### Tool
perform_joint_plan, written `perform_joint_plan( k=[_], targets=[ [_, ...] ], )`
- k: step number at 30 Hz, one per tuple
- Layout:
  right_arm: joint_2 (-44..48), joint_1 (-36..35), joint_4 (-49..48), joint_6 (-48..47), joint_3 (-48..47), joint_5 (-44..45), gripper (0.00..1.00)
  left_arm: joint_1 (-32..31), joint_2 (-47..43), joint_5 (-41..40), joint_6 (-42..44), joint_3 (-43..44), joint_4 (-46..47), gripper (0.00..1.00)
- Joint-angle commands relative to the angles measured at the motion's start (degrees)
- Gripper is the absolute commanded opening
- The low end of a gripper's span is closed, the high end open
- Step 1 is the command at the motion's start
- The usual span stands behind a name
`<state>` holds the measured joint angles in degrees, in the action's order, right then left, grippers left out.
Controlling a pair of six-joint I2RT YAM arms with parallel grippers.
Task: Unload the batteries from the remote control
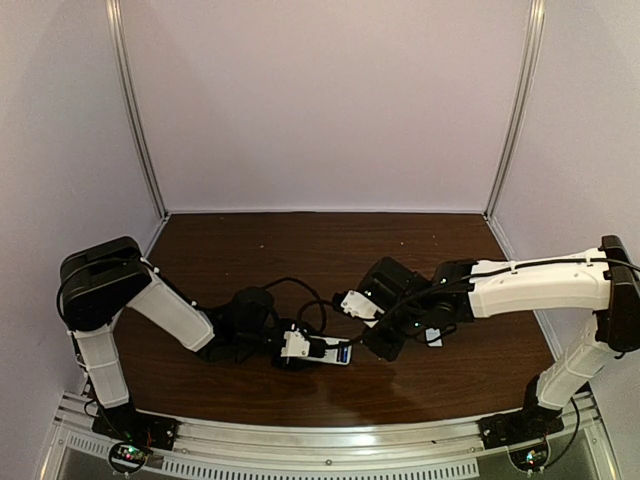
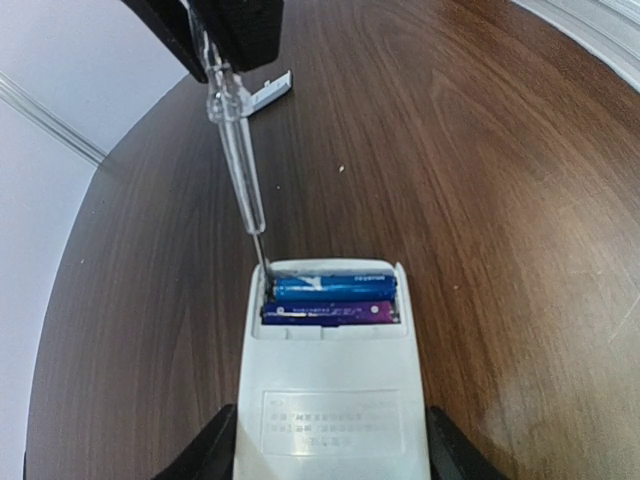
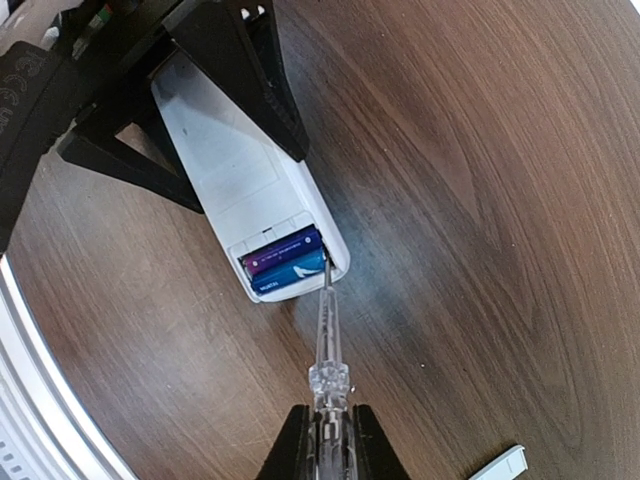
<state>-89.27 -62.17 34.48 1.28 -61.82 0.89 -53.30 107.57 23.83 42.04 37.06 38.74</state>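
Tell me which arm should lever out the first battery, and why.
Right. The right gripper holds the screwdriver, tip at the blue battery's end; the left gripper clamps the remote control.

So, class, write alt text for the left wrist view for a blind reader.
A white remote control lies back-up on a dark wooden table, its compartment open on two batteries, one blue, one purple. The tip of a clear-handled screwdriver meets a far corner of the compartment.

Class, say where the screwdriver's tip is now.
In the left wrist view, the screwdriver tip sits at the blue battery's left end inside the remote control's open compartment.
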Motion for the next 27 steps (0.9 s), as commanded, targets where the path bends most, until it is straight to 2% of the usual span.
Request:
perform_joint_plan(
  k=[1, 8, 19, 27],
  targets=[
    [-1.73, 0.8, 1.4, 0.74, 0.76, -0.69, 0.0, -0.25, -1.05, 1.03, -0.03, 1.0, 1.3, 0.0],
    [-2.55, 1.48, 2.12, 1.01, 0.16, -0.71, 0.0, -0.31, -0.97, 0.65, -0.09, 1.02, 1.66, 0.0],
    [-4.33, 2.56, 5.28, 0.54, -2.77, -7.08, 0.0, -1.1, -0.55, -3.54, 0.77, -1.71, 9.16, 0.0],
    [-5.03, 2.88, 7.97, 1.19, -4.8, -8.33, 0.0, -1.96, -0.43, -6.4, 2.0, -2.69, 11.69, 0.0]
  ],
)
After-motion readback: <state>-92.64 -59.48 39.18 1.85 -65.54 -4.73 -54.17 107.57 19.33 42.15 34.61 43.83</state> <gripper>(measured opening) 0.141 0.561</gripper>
